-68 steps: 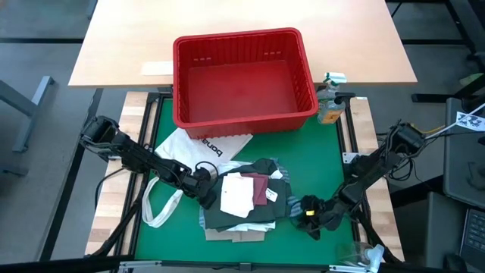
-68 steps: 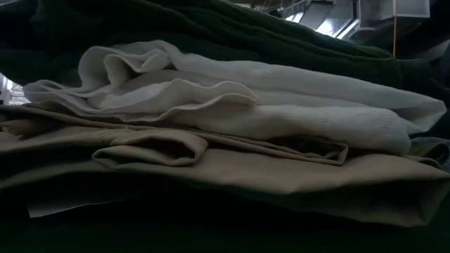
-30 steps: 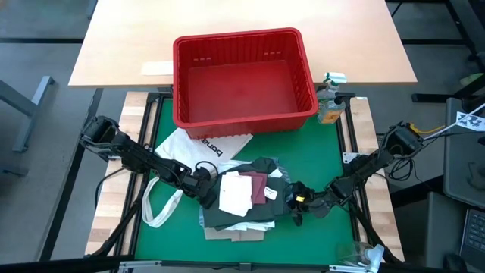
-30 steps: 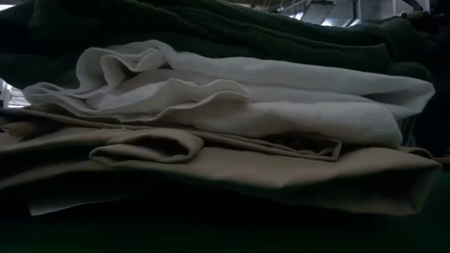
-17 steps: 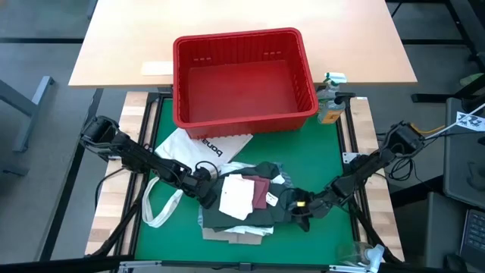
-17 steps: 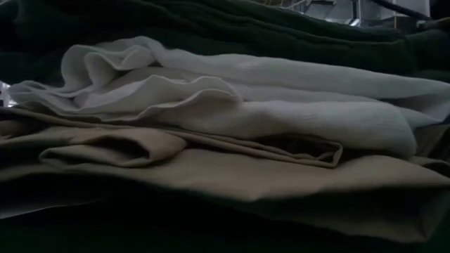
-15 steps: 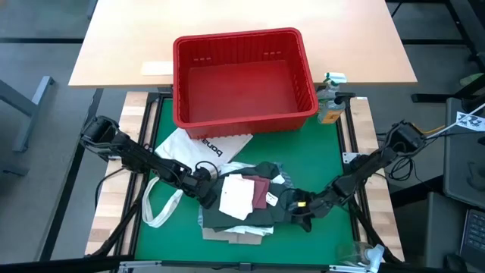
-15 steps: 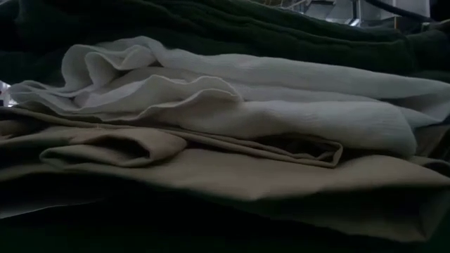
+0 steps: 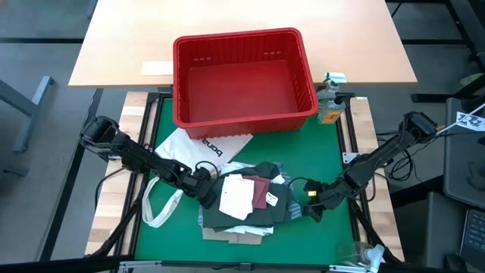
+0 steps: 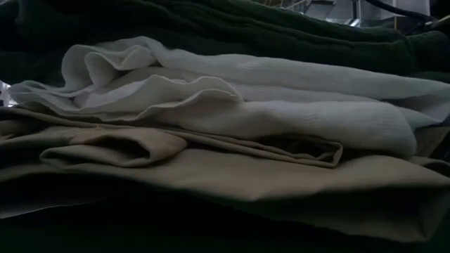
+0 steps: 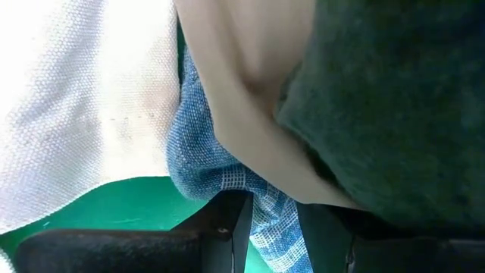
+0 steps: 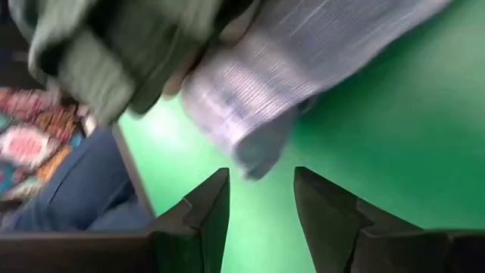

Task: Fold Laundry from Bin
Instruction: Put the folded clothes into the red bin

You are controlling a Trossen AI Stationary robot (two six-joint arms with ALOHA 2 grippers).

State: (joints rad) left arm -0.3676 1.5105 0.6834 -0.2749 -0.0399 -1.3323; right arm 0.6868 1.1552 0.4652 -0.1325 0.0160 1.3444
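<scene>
Two jaws: left gripper [image 9: 203, 184] clamped on blue-striped cloth [image 11: 227, 182]; right gripper [image 9: 313, 203] apart, empty.
Risk: your left pull drags the laundry [image 9: 246, 199] stack crooked.

Laundry pile [image 10: 225, 140] is filling the low view, so we're seeing no arms there. Blue-striped cloth [image 11: 227, 189] is hiding the left gripper's [image 9: 203, 184] fingertips; grip unclear.

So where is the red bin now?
In the high view the red bin stands at the table's far edge, centred, behind the laundry pile.
</scene>
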